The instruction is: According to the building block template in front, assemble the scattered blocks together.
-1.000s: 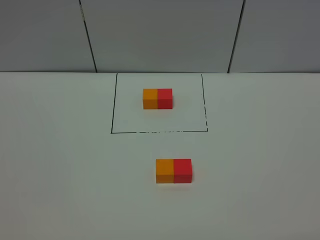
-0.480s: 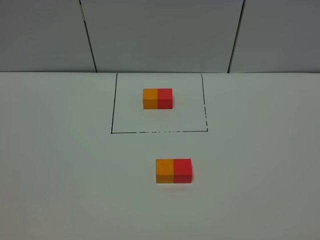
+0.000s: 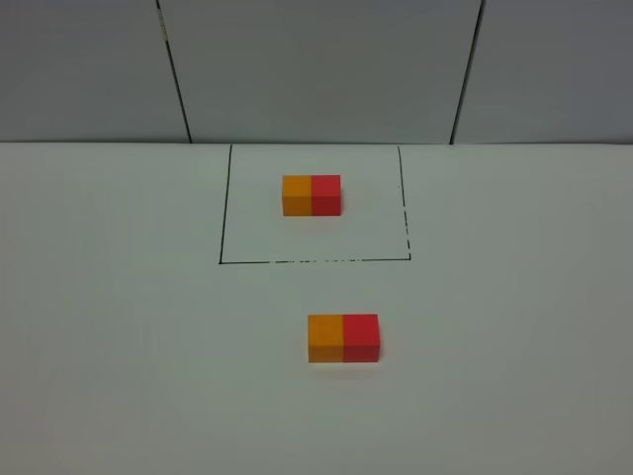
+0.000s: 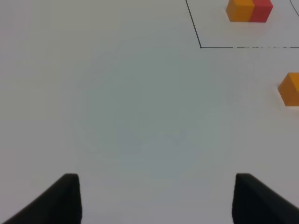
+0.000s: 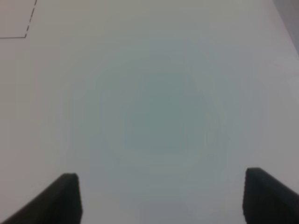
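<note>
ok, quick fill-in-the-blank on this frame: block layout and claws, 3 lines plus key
Inside the black rectangle, the template has its orange cube on the ____ in the exterior view.
The unframed orange cube and red cube are ____ each other.
The left claw holds ____.

Missing words: left; touching; nothing

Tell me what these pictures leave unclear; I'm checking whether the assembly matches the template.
- Left wrist view: the near orange block is cut by the frame edge; its red partner is out of frame.
- Right wrist view: blurred, no blocks; only a frame-line corner.
- High view: both grippers out of frame; block seams too small to judge.
</note>
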